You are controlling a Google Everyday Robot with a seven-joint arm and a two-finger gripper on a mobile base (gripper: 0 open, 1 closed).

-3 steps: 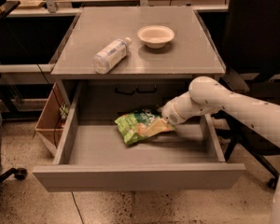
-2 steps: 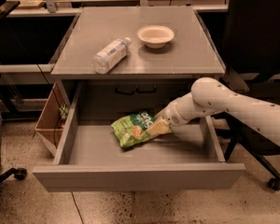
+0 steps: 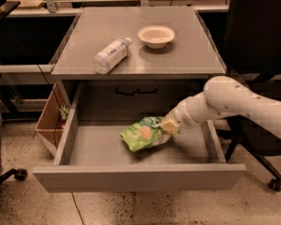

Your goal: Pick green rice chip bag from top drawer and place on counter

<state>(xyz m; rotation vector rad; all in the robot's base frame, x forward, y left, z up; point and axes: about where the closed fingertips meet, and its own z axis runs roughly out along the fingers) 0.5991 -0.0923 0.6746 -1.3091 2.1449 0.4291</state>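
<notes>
Inside the top drawer (image 3: 96, 149), gripper (image 3: 167, 127) fingers (image 3: 171, 124) clasp the green rice chip bag (image 3: 141, 134).

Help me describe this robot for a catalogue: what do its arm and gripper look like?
The arm is smooth white, built of thick rounded tubular segments with a bulbous joint; no cables show. The gripper, at the green rice chip bag inside the top drawer, is a small pale yellowish-tan tip.

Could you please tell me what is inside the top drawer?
The green rice chip bag, its right end held by the gripper. The top drawer floor beneath the bag is hidden.
</notes>
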